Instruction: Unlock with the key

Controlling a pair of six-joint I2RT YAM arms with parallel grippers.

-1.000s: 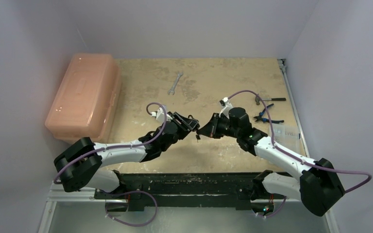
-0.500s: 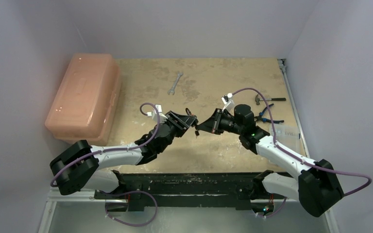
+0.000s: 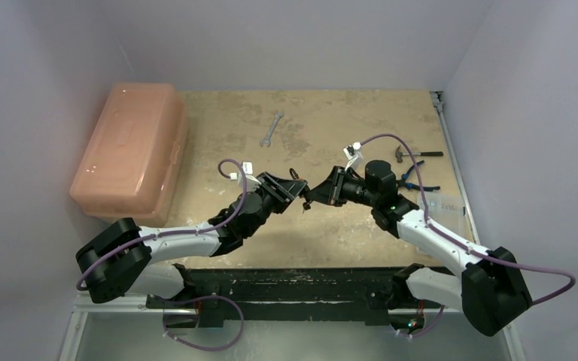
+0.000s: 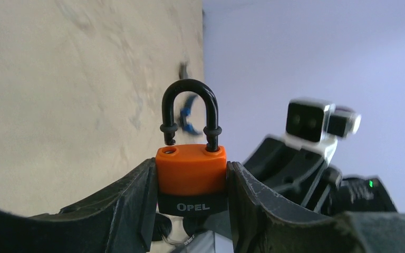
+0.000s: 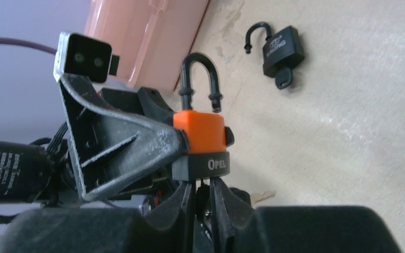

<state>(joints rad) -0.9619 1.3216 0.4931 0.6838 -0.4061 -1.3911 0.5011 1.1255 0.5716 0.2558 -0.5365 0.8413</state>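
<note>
Left tool [image 4: 191, 176], half open, clamps the orange-and-black padlock [image 4: 191, 182] above the beige counter [image 4: 58, 79]. Right tool [image 5: 203, 184], pinched tight a second ago, now slackens about the dark key [image 5: 203, 197] beneath; hold uncertain. Its black shackle [image 4: 190, 95] looks lifted on one leg: likely unlocked.

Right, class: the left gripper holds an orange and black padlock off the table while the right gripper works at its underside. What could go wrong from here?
1. The left gripper pinches the orange and black padlock only by its sides; a twist from below might turn it or knock it free.
2. The right gripper has its fingertips close together under the lock, keyhole hidden; their hold may slip.
3. A silver key pokes out beside them and might snag.
</note>
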